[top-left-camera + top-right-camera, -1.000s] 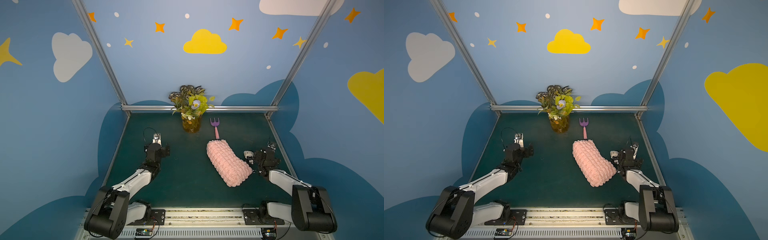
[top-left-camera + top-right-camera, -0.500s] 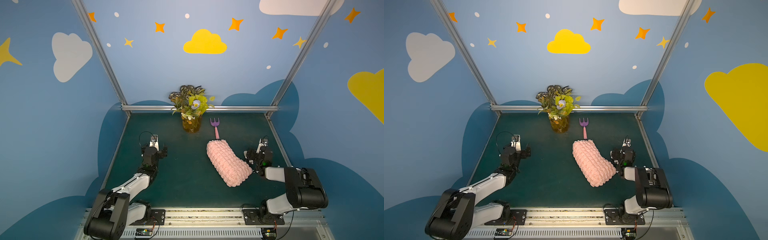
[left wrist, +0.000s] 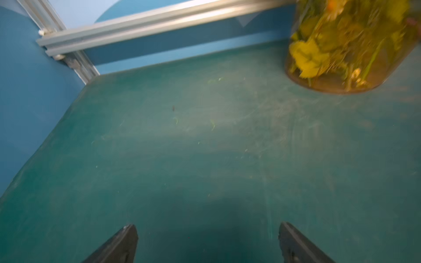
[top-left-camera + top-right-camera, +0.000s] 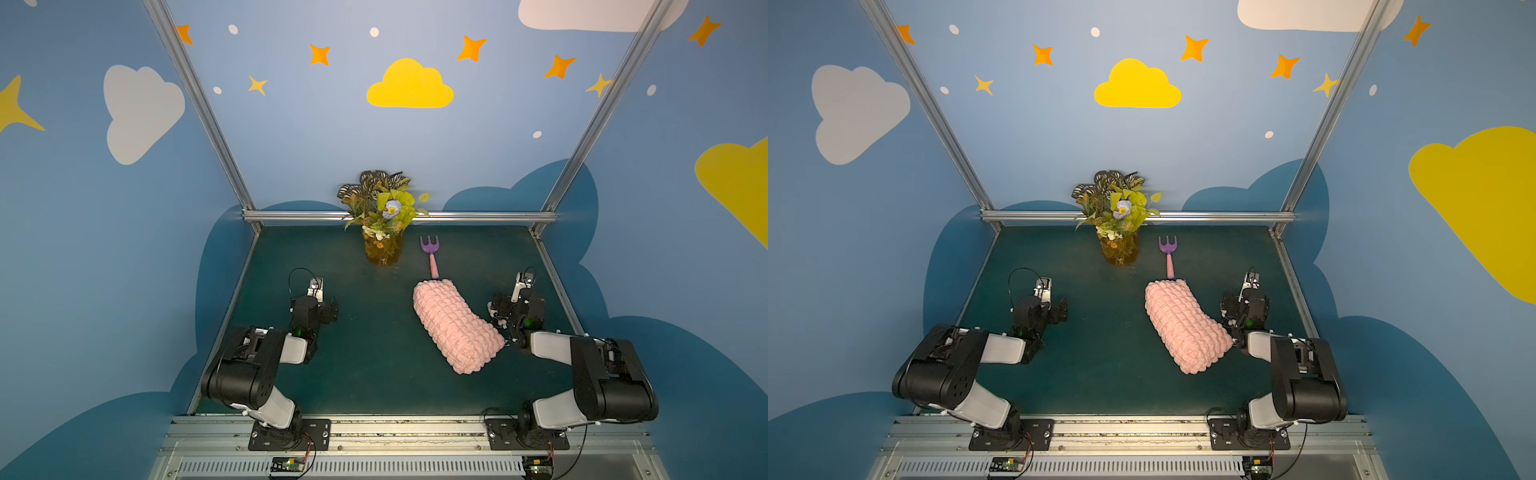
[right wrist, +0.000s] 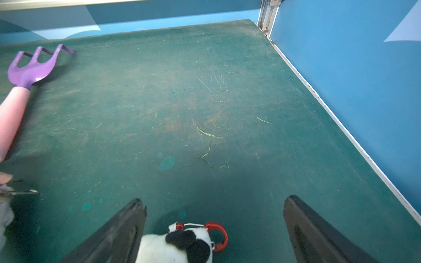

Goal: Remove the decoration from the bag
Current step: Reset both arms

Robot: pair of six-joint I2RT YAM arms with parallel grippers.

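1. Bag (image 4: 455, 328) (image 4: 1185, 328): pink, quilted, flat on the green mat (image 4: 365, 365). It is right of centre and lies diagonally, far end toward centre, near end toward the right arm.
2. Decoration (image 5: 159, 248): small white plush with black patches, seen only at the lower edge of the right wrist view. It sits low between the two fingers of the right gripper (image 5: 213, 200), close to the gripper body. It looks to be down on the mat.
3. Red clasp (image 5: 224, 234): C-shaped, on the decoration's far end, with a thin wire loop across it.
4. In the scene, the decoration is just right of the bag, about level with the bag's middle.
5. Right gripper: fingers spread wide, pinching nothing. The plush is nearer one finger; contact cannot be told. The gripper points toward the far right corner, low over the mat, just beside the bag's right side in both top views.
6. Left gripper (image 3: 206, 225): fingers spread wide, only bare mat between them. It is low over the left half of the mat, aimed at the far wall between the far left corner and the vase, well apart from the bag. The left wrist view is blurred.
7. Vase (image 4: 383, 253) (image 3: 341, 45): amber glass with flowers, upright at far centre against the rail.
8. Fork (image 4: 431, 253) (image 5: 27, 72): purple head, pink handle, flat on the mat just right of the vase, tines toward the far wall. The handle end is just beside the bag's far end; touching or not cannot be told.
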